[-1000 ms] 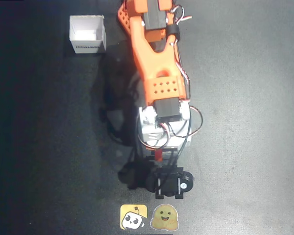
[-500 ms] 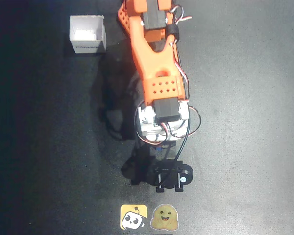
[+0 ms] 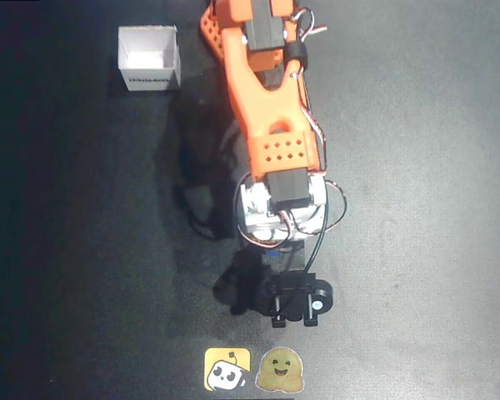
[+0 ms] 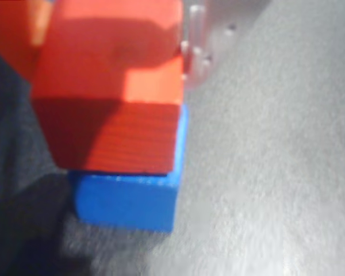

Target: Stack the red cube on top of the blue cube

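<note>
Surface (image 3: 417, 208): dark and matte, seen in the overhead view.
Arm (image 3: 267, 117): orange, reaching from the top edge down toward the stickers.
White box (image 3: 148, 57): open, placed up and left of the arm, well apart.
Stickers (image 3: 227, 369): two, just below the pincer.
Pincer (image 3: 293, 300): grip cannot be told.
Red cube (image 4: 112, 86): seated on the blue cube (image 4: 126, 198), slightly offset.

Red cube (image 4: 112, 86) sits on blue cube (image 4: 129, 198) (slightly offset), both on dark tabletop.
</note>
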Motion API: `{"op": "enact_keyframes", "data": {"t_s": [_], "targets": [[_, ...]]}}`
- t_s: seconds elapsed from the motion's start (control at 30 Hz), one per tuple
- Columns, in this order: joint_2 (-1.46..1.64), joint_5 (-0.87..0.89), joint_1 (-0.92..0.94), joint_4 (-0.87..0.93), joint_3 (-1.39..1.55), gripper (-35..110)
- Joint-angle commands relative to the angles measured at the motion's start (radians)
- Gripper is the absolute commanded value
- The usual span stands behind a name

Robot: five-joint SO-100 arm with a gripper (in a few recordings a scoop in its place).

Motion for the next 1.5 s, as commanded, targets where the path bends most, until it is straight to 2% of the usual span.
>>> {"op": "enact_keyframes", "data": {"t_s": [0.0, 1.1, 1.47], "targets": [[0.048, -0.002, -0.017, -0.012, -0.003, 0], [0.057, 0.011, -0.018, -0.037, 0.048, 4], [0.063, 0.017, -0.018, -0.043, 0.048, 15]]}}
